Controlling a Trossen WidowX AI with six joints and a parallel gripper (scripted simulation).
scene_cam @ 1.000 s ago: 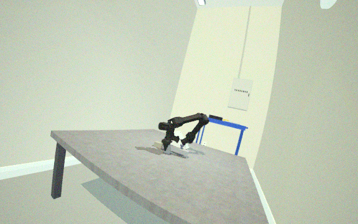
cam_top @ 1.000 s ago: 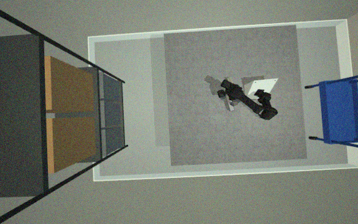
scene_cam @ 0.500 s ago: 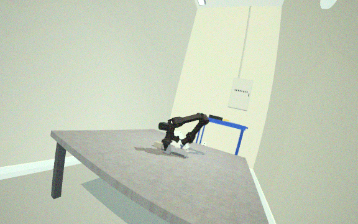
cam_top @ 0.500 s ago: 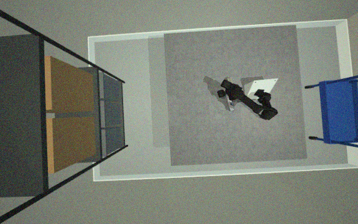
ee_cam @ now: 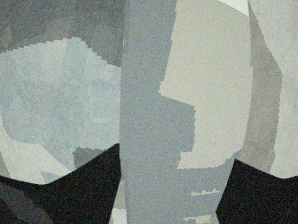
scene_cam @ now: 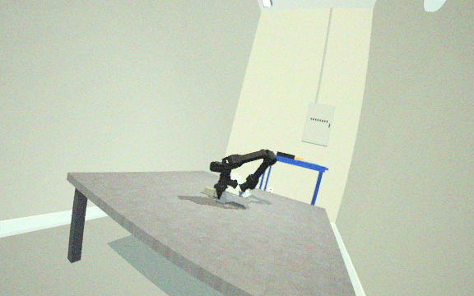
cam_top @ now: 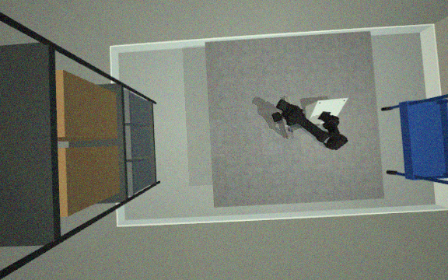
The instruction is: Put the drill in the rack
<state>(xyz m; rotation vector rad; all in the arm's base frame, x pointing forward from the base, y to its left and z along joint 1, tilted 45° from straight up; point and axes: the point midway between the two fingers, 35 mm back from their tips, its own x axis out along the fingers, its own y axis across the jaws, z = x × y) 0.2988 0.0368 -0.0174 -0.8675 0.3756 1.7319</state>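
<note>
While your single arm is reaching low over the grey table (scene_cam: 188,230), its gripper (cam_top: 278,116) is clamping partway closed on a grey slab-like part, which you are probably right to take for the drill (ee_cam: 156,123). From the wrist, that part is running lengthwise straight away from the black fingers, filling the gap between them. From above, pale grey pieces (cam_top: 264,110) are lying just beyond and beside the fingertips, on the side away from the arm's base; which of them is the rack, you cannot tell at this distance. The key is not showing itself clearly. You are likely judging next whether the drill's long axis is lining up with the rack.
</note>
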